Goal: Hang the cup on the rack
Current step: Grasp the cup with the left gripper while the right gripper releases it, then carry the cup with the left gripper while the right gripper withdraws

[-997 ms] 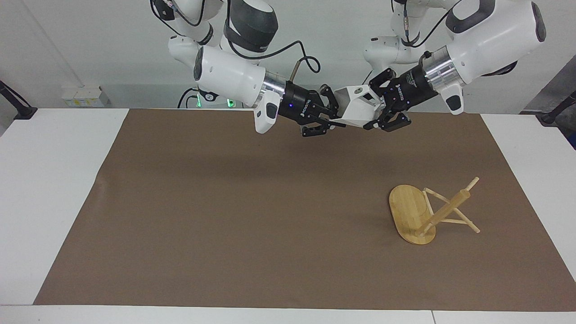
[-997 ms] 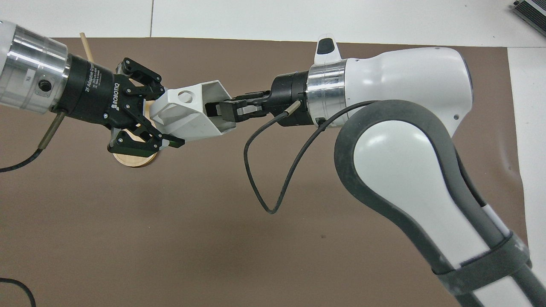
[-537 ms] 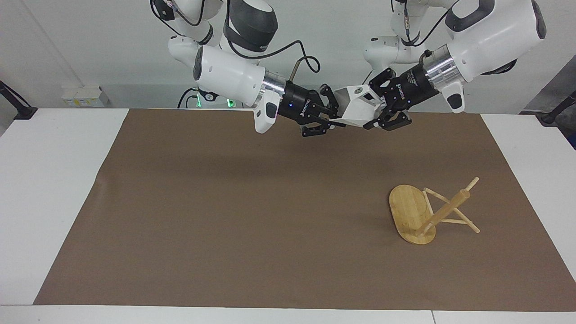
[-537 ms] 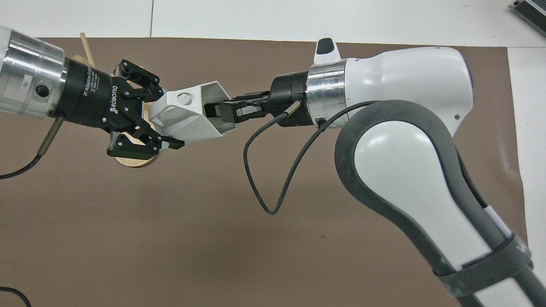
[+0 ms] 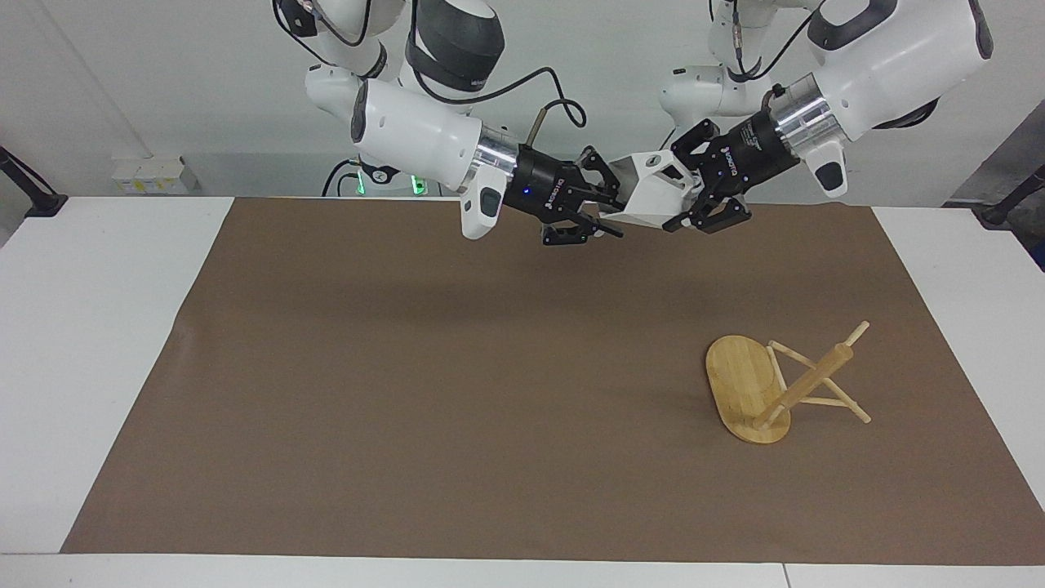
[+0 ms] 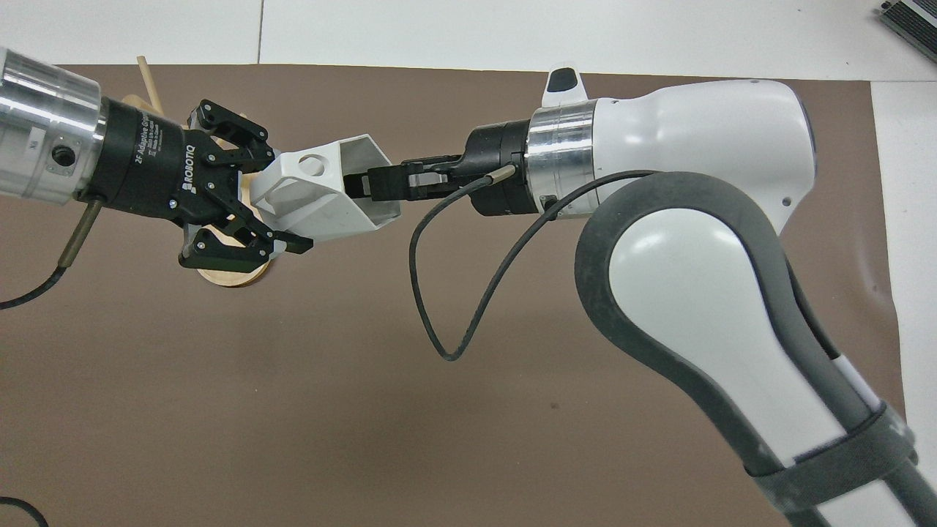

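Observation:
The white faceted cup (image 5: 653, 200) (image 6: 322, 197) hangs on its side in the air over the part of the brown mat nearest the robots. My left gripper (image 5: 682, 200) (image 6: 282, 208) is shut on its tapered bottom end, beside the pierced handle. My right gripper (image 5: 612, 220) (image 6: 366, 184) points into the cup's open mouth at the rim; I cannot make out whether it grips. The bamboo rack (image 5: 743, 384) stands upright on the mat toward the left arm's end, its post pointing up. In the overhead view only part of the rack (image 6: 227, 278) shows under the left gripper.
A brown mat (image 5: 408, 392) covers most of the white table (image 5: 90, 343). A loose black cable (image 6: 439, 322) droops from the right wrist over the mat.
The left gripper has carried the cup slightly up and toward its own side. The right wrist has turned a little, its cable loop has shifted, and its gripper has opened a little.

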`<control>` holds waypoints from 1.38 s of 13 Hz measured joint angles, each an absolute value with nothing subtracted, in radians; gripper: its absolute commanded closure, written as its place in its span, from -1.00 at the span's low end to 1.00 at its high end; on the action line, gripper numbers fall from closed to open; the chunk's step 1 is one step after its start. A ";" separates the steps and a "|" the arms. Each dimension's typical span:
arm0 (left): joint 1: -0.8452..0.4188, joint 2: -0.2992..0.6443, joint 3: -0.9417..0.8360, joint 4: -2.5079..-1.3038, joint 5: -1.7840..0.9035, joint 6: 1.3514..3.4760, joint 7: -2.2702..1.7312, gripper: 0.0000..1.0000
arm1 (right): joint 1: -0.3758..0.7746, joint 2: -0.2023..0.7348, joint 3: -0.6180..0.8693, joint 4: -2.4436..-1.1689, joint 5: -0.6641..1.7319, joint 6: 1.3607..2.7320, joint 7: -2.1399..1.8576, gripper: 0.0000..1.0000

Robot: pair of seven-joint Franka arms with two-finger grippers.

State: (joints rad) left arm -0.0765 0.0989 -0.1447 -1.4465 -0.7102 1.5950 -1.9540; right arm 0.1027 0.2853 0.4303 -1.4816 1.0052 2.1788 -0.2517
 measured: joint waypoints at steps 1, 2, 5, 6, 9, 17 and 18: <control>-0.076 0.098 -0.143 -1.447 -0.710 1.595 -1.955 1.00 | 0.103 0.285 0.430 -1.482 1.005 2.179 -0.247 -1.00; -0.076 0.097 -0.143 -1.447 -0.710 1.595 -1.956 1.00 | 0.103 0.285 0.430 -1.482 1.005 2.179 -0.245 -1.00; -0.076 0.095 -0.143 -1.450 -0.710 1.601 -1.967 1.00 | 0.102 0.285 0.430 -1.482 1.005 2.179 -0.241 -1.00; -0.076 0.094 -0.143 -1.452 -0.710 1.610 -1.972 1.00 | 0.099 0.285 0.430 -1.482 1.005 2.179 -0.240 -1.00; -0.080 0.093 -0.146 -1.462 -0.710 1.687 -2.017 1.00 | 0.068 0.283 0.425 -1.485 1.005 2.180 -0.240 -1.00; -0.090 0.084 -0.145 -1.499 -0.703 1.767 -2.043 1.00 | -0.072 0.281 0.416 -1.494 0.820 2.180 -0.206 -1.00; -0.087 0.083 -0.142 -1.499 -0.692 1.768 -2.043 1.00 | -0.094 0.280 0.415 -1.494 0.765 2.180 -0.199 -1.00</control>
